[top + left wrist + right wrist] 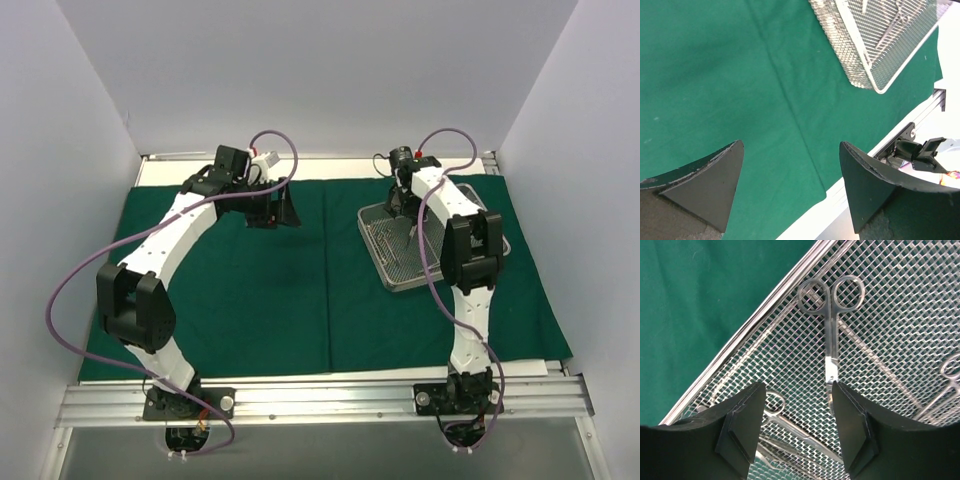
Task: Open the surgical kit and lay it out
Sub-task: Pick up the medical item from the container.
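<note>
The dark green drape (250, 290) (715, 75) (700, 290) lies spread flat over the table. The silver wire-mesh tray (372, 248) (860, 65) (765, 305) rests on its right half. My right gripper (403, 210) (797, 385) hangs low inside the tray, jaws apart. A pair of steel scissors (830, 335) lies with its blade end right at the inner face of the right finger. Another ring-handled instrument (800, 430) lies under the gap. My left gripper (275, 215) (791, 145) hovers open over bare drape at the back left, holding nothing.
More thin steel instruments (950, 375) lie at the tray's left side. An aluminium rail (320, 395) runs along the near edge and carries both arm bases. White walls close in the left, right and back. The drape's near edge (820, 195) ends on a white strip.
</note>
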Robot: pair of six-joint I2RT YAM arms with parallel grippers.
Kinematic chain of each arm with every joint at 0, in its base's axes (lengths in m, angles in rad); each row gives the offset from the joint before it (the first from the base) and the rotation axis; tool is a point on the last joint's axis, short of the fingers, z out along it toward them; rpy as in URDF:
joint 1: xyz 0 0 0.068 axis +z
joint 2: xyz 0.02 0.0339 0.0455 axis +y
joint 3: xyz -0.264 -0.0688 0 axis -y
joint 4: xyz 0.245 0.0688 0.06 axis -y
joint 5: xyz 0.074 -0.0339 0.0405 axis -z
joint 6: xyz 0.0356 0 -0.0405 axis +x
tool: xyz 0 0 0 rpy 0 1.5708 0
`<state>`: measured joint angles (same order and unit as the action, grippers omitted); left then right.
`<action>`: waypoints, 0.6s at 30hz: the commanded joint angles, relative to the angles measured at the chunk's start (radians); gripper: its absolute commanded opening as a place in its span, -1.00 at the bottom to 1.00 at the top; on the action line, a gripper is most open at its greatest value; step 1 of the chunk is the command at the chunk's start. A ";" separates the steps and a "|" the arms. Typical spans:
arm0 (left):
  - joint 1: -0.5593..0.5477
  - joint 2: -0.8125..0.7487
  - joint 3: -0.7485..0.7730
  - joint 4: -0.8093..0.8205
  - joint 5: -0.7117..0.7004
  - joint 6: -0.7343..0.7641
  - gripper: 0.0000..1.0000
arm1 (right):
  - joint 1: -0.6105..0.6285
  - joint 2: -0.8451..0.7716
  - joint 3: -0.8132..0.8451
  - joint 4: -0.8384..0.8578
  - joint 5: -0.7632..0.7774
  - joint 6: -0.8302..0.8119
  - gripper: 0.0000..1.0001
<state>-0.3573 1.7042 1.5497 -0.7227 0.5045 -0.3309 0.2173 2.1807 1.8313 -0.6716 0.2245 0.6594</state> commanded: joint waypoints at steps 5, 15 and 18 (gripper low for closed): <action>0.058 -0.005 -0.020 0.020 0.069 0.015 0.71 | -0.013 -0.015 -0.021 -0.026 0.076 -0.038 0.12; 0.086 0.003 -0.023 0.011 0.075 0.006 0.71 | -0.058 -0.029 -0.173 0.075 0.003 -0.078 0.04; 0.093 0.012 -0.013 0.000 0.075 0.006 0.71 | -0.071 -0.015 -0.210 0.115 -0.031 -0.093 -0.04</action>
<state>-0.2756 1.7050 1.5246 -0.7242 0.5552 -0.3317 0.1608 2.1677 1.6688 -0.5793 0.2054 0.5934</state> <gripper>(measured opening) 0.853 0.493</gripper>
